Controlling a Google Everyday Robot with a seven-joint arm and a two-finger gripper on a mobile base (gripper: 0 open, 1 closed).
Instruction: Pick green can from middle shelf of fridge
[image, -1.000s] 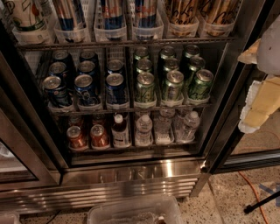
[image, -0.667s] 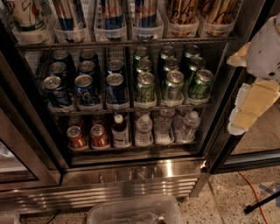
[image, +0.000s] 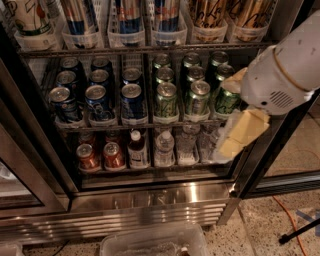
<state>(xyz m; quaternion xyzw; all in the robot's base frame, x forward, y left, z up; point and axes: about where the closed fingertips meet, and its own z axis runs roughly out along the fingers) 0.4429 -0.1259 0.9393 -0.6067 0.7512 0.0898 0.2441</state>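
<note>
Green can (image: 165, 100) sits on middle shelf (image: 135, 126); end effector (image: 235, 122) slants down-left at its right end, grip unclear

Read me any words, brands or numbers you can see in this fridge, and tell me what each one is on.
Green cans: pale lettering, too blurred to read.
Blue cans: markings unreadable.
Fridge base: any letters unreadable.
Gripper, at the middle shelf's right end: no text.

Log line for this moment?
stage: approach | gripper: at fridge right edge, by rightmost green can | can: on middle shelf, not yet picked
</note>
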